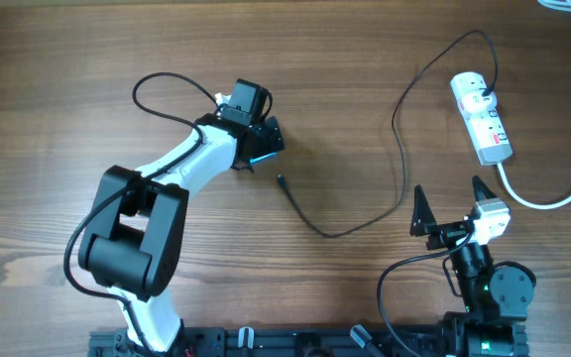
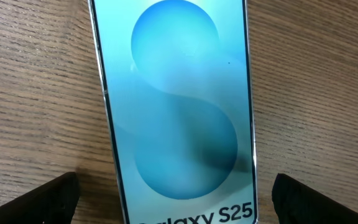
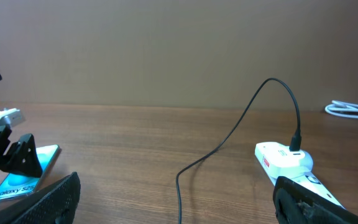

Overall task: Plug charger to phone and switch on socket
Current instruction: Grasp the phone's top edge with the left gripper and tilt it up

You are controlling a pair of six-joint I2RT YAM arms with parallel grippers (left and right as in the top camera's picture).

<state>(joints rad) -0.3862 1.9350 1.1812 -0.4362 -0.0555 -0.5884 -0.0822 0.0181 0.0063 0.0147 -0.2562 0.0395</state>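
You see left arm: white link, bulky black joints, thin black cable looping off wrist. Right arm: black joints, white wrist block, black cable.

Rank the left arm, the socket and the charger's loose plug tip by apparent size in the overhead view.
1. left arm, by far the largest
2. socket
3. charger's plug tip, tiny

The arm rises nearer the camera, but the gaps are too wide to doubt.

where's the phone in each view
Overhead: the phone sits left of centre, mostly hidden under the left gripper.
Left wrist: it fills the centre, screen up.
Right wrist: lower left, lying flat.
Shared landmark: the left gripper's black fingers flanking it.
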